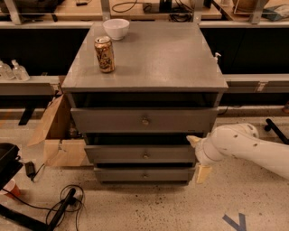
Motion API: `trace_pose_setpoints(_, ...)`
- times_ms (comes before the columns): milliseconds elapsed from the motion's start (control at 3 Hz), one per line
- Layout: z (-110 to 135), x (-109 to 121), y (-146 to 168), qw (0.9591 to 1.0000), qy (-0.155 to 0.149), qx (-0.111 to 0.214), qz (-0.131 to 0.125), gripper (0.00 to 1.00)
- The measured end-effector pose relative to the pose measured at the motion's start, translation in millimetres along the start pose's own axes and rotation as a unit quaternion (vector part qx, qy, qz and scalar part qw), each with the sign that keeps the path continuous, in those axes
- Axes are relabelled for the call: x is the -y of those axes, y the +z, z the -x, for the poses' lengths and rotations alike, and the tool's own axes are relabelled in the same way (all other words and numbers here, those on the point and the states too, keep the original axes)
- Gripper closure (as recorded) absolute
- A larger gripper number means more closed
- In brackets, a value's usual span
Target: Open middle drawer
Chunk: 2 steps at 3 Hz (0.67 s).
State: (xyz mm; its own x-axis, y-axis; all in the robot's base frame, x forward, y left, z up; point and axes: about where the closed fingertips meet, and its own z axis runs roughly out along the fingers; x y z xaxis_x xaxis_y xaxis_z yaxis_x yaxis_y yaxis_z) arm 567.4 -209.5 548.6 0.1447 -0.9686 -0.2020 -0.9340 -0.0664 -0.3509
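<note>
Cabinet (149,63) in centre, before bench (67,9). On cabinet top, back left: bowl (116,28); can (104,54) just before it. Three drawers in the front, stacked: top drawer (108,121), middle drawer (117,154) under it, bottom drawer (122,174) lowest. Gripper (198,157) at right end of middle drawer, one finger above, other below; arm (253,146) reaches in from right. Box (56,131) on floor, left of cabinet. Cables (67,203) on floor, front left.
</note>
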Motion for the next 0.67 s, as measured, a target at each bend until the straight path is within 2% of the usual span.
trace_pose_setpoints(333,-4.7,2.3,39.4,0.9995,-0.007,-0.026,0.017,0.0)
trace_pose_setpoints(667,-2.9,2.3,40.5,0.9995,-0.004,-0.026,0.018,0.0)
